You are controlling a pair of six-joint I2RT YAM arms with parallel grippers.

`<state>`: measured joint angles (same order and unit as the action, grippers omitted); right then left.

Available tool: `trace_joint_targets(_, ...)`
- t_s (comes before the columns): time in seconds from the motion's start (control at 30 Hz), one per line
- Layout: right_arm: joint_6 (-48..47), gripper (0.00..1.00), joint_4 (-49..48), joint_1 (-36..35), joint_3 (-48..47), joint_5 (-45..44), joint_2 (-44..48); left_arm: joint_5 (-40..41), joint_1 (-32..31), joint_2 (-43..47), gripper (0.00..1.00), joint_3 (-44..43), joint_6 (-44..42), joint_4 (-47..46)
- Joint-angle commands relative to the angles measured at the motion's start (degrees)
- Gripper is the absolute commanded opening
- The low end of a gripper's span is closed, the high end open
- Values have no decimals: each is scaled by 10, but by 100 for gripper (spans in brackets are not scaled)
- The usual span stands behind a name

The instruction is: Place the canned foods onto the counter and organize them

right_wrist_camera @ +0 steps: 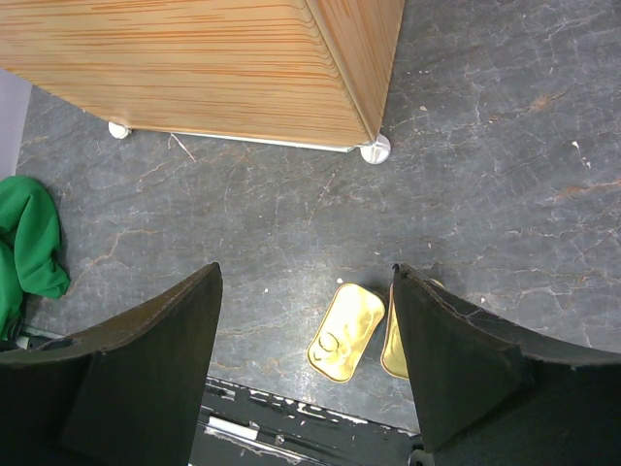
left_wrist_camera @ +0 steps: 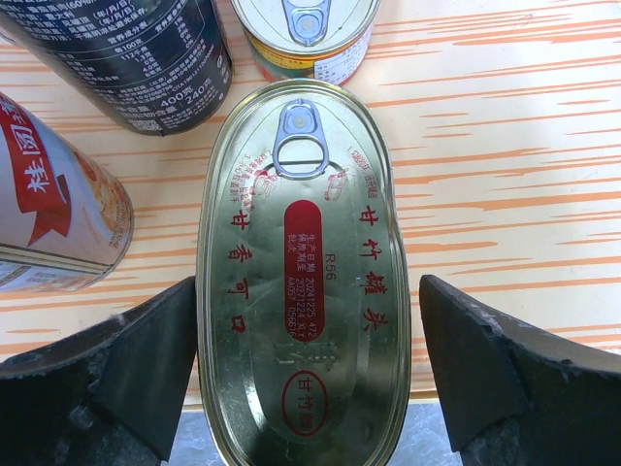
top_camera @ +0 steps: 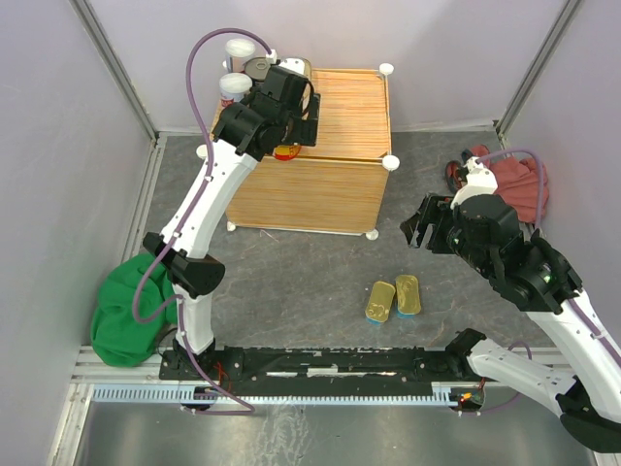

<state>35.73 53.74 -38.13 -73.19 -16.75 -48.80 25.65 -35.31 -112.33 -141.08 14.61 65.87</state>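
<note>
Wood-grain counter [left_wrist_camera: 505, 146] holds the oval tin [left_wrist_camera: 301, 282] inside the spread left claw [left_wrist_camera: 306, 320]; right claw [right_wrist_camera: 306, 282] gapes.

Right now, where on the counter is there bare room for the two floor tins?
Bare: the right half of the counter, from the left gripper to both right-hand knobs. Crowded: the left side, with tall white-lidded cans, a dark can and the oval tin between the left gripper's open fingers.

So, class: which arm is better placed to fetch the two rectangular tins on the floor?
Right: right gripper hangs open near the rectangular tins; left gripper is over the counter.
</note>
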Motion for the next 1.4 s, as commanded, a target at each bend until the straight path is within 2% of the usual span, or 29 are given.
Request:
trace_joint_targets(0.0, -3, 79, -9, 2, -17, 0, 4, 15, 1, 35, 97, -22, 8, -29)
trace_joint_targets(0.07, -4, 79, -10, 2, -17, 0, 4, 16, 1, 44, 100, -18, 11, -33)
trace_joint_targets(0.57, -12, 79, 30, 2, 11, -21, 1, 12, -18, 113, 99, 9, 22, -58)
trace_joint_targets(0.8, -7, 80, 65, 2, 52, -29, 16, 39, -61, 164, 99, 60, 22, -91)
trace_joint_targets(1.1, 13, 83, 101, 2, 126, -30, 48, 136, -198, 249, 99, 169, 37, -124)
trace_joint_targets(1.37, 38, 86, 119, 2, 207, -8, 81, 214, -359, 321, 99, 329, 96, -161)
